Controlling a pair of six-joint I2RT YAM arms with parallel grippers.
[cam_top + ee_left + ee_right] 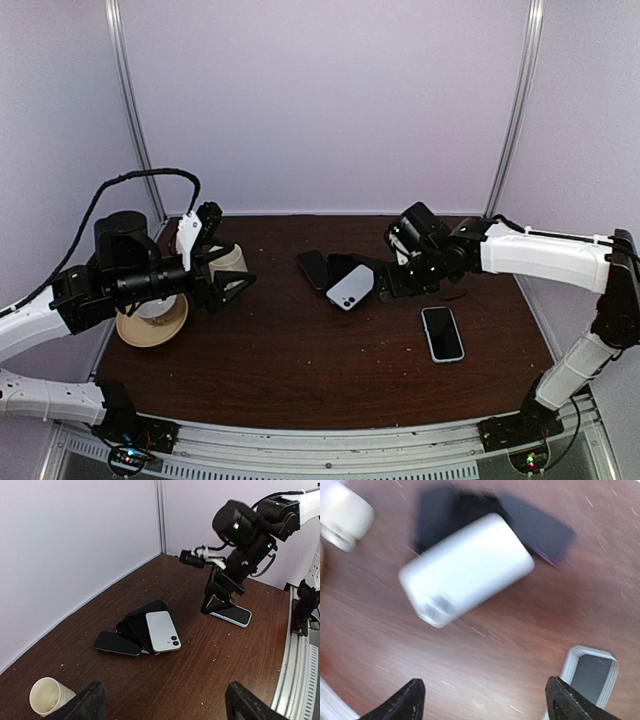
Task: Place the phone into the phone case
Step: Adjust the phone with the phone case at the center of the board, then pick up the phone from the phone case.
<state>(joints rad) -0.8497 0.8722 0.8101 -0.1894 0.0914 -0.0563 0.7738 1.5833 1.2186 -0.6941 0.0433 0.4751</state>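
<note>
A white phone point(350, 287) lies back up at the table's middle, leaning on a pile of flat black phones or cases point(314, 268); I cannot tell which is the case. The white phone also shows in the left wrist view point(161, 631) and, blurred, in the right wrist view point(467, 570). Another phone with a pale rim point(442, 333) lies screen up to the right. My right gripper point(378, 280) is open and empty just right of the white phone, above the table point(485, 705). My left gripper point(232, 285) is open and empty, well left of the pile point(165, 710).
A pale cup point(228, 258) stands upright by my left gripper, and it shows in the left wrist view point(47, 696). A tan bowl point(150, 322) sits under the left arm. Purple walls with metal posts close in the back and sides.
</note>
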